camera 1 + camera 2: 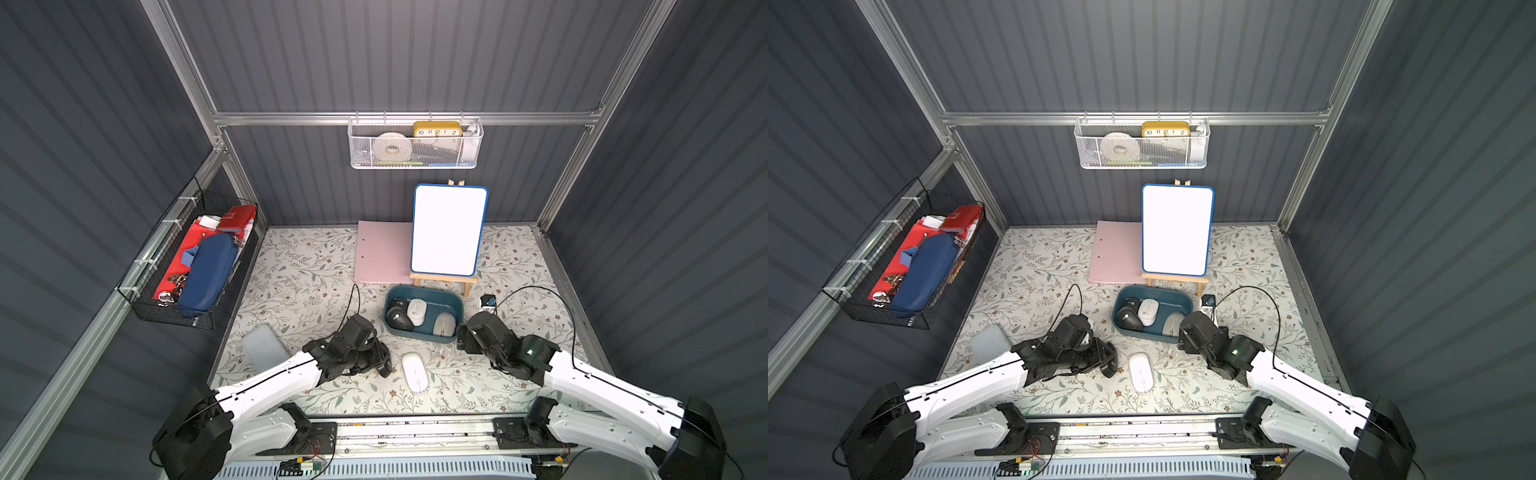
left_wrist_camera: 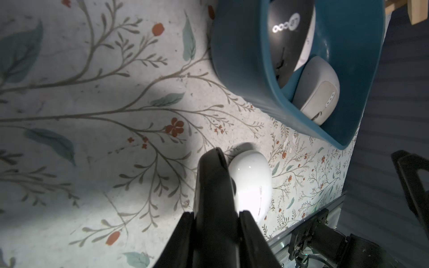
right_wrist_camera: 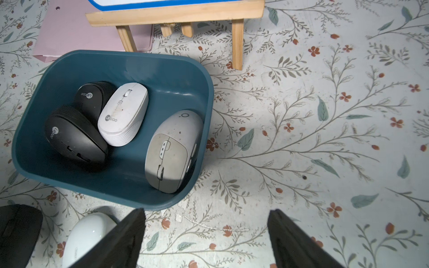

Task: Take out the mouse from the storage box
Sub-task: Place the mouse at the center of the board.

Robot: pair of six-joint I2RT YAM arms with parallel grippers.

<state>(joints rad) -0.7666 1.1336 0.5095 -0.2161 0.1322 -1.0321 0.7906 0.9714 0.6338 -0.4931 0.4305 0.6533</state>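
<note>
Beside the near right corner of the shallow dark teal plastic storage box (image 3: 130,55), the right gripper (image 3: 206,212) hovers empty, jaws wide apart. Four computer mice (image 3: 124,114) lie inside. The grey-beige oval mouse (image 3: 173,150) sits tight against the wall (little room for a finger), so a descent there could catch the rim and tip or shove the light tub. The left gripper (image 2: 214,157), jaws around a black mouse, sits just beside a glossy white mouse (image 1: 414,371) on the floral mat (image 3: 325,139); a careless swing could knock it away.

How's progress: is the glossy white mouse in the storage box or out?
Out: the glossy white mouse lies on the floral mat, outside the storage box.
</note>
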